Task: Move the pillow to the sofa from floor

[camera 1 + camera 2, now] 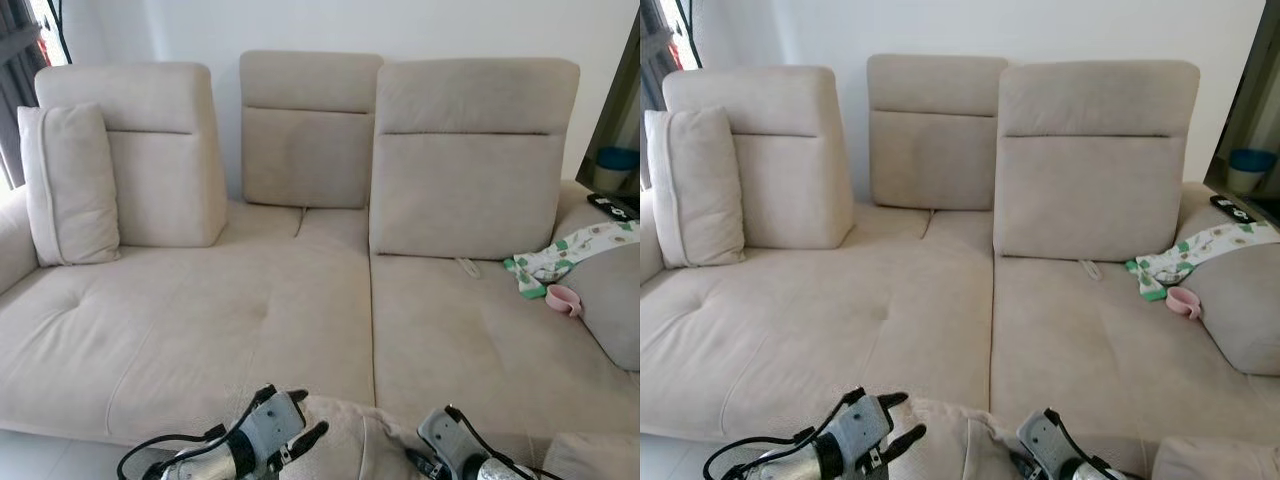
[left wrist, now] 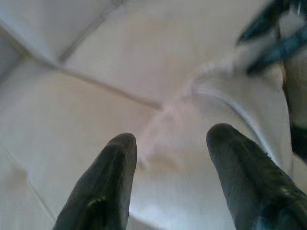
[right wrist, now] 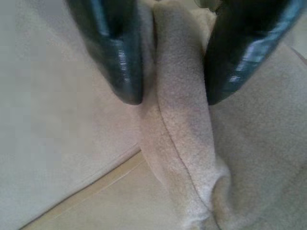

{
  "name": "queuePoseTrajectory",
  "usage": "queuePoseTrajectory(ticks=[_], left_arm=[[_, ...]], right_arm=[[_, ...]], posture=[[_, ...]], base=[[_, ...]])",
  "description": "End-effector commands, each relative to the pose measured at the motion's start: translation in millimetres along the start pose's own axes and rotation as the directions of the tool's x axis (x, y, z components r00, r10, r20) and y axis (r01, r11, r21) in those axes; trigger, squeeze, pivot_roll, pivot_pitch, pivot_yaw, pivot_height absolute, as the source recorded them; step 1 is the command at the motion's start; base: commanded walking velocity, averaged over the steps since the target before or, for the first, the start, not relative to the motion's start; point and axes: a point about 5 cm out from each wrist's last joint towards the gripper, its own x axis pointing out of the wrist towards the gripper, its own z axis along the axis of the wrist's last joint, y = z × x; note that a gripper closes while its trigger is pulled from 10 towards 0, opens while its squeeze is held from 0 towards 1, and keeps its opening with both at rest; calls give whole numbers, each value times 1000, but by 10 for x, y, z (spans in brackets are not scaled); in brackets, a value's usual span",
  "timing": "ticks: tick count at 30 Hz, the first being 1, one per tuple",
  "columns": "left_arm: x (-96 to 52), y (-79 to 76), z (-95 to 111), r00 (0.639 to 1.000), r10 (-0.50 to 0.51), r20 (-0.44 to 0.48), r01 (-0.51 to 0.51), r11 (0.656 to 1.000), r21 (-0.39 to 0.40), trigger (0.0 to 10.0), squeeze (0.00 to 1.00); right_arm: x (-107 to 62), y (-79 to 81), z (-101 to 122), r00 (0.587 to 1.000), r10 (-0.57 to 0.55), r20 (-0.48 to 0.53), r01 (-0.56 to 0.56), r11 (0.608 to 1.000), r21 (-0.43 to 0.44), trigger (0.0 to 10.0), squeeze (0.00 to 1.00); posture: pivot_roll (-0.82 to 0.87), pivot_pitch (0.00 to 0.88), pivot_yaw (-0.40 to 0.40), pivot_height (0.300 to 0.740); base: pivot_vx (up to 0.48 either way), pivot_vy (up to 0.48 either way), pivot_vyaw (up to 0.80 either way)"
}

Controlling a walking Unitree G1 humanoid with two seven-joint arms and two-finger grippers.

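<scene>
At the far left of the sofa (image 1: 200,320), well ahead of both sets of jaws, a matching cushion (image 1: 68,185) leans upright against the backrest. Nearer, the left gripper (image 1: 300,425) reaches over the seat's front edge; in its wrist view its two black fingers (image 2: 103,184) stand apart with the beige pillow (image 1: 350,440) lying just beyond and between them, one corner pointing away, so these jaws are open and seem to steady rather than pinch. The pillow itself sits between the two grippers, low at the front edge of the seat, and whether it rests on the cushion yet or hangs free I cannot tell. To its right, the right gripper (image 3: 175,98) has a seamed fold of the pillow's edge between its fingers, the jaws standing open around the fabric. Further right, well clear of the jaws, a patterned cloth (image 1: 570,255) and a small pink cup (image 1: 563,298) lie near the armrest. The step in hand looks like the carry-and-place: the pillow is up from the floor and arriving at the sofa. The next move likely calls for pushing it further onto the seat, then drawing the right jaws away.
</scene>
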Motion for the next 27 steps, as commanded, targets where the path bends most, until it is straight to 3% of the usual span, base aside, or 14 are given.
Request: queuePoseTrajectory(ticks=[1, 3, 4, 6, 8, 12, 13, 16, 18, 19, 20, 22, 24, 27], left_arm=[[11, 3, -83, 994, -22, -109, 24, 999, 21, 10000, 0], [24, 32, -87, 990, -20, -140, 25, 999, 34, 10000, 0], [42, 70, -88, 984, -21, -176, 30, 998, 49, 10000, 0], [42, 70, -88, 984, -21, -176, 30, 998, 49, 10000, 0], [100, 138, -13, 981, -20, -195, 32, 998, 59, 10000, 0], [142, 165, 60, 981, -24, -191, 37, 997, 66, 10000, 0], [177, 153, 84, 976, -55, -212, 79, 991, 104, 10000, 0], [185, 118, 72, 967, -92, -239, 122, 986, 115, 10000, 0], [164, 11, 8, 928, -189, -322, 237, 965, 116, 10000, 0], [164, 11, 8, 928, -189, -322, 237, 965, 116, 10000, 0], [139, -42, -36, 900, -235, -366, 298, 947, 123, 10000, 0], [122, -72, -62, 882, -260, -393, 333, 934, 128, 10000, 0], [128, -79, -85, 877, -257, -405, 336, 932, 137, 10000, 0], [206, -39, -31, 902, -212, -377, 286, 946, 150, 10000, 0]], right_arm=[[-22, 22, -54, 1000, -1, -20, 0, 1000, -28, 0, 0], [-22, 31, -41, 1000, 3, -11, -3, 998, -58, 0, 0], [-24, 83, -45, 999, 35, -16, -37, 990, -138, 0, 0], [-24, 83, -45, 999, 35, -16, -37, 990, -138, 0, 0], [-30, 233, -76, 993, 114, -33, -119, 956, -269, 0, 0], [-33, 308, -83, 989, 147, -36, -150, 935, -320, 0, 0], [-30, 349, -66, 986, 164, -29, -163, 918, -361, 0, 0], [-27, 370, -51, 985, 172, -22, -168, 910, -379, 0, 0], [-19, 390, -22, 984, 178, -7, -166, 900, -403, 0, 0], [-19, 390, -22, 984, 178, -7, -166, 900, -403, 0, 0], [-16, 394, -6, 984, 177, 1, -161, 898, -410, 0, 0], [-14, 395, 2, 984, 176, 5, -158, 896, -414, 0, 0], [-12, 395, 16, 985, 172, 12, -151, 893, -424, 0, 0], [-6, 399, 42, 985, 173, 23, -146, 888, -436, 0, 0]], posture=[[103, 0, 37, 580], [103, 0, 37, 580], [97, 0, 35, 580], [97, 0, 35, 580], [96, 0, 33, 580], [89, 0, 33, 580], [78, 0, 34, 580], [74, 0, 35, 580], [66, 0, 37, 580], [66, 0, 37, 580], [65, 0, 39, 580], [65, 0, 39, 580], [58, 0, 44, 580], [57, 0, 41, 580]], base=[[0, 0, 0], [0, 0, 0], [0, 0, 0], [0, 0, 0], [0, 0, 0], [0, 0, 0], [0, 0, 0], [0, 0, 0], [0, 0, 0], [0, 0, 0], [0, 0, 0], [0, 0, 0], [0, 0, 0], [0, 0, 0]])
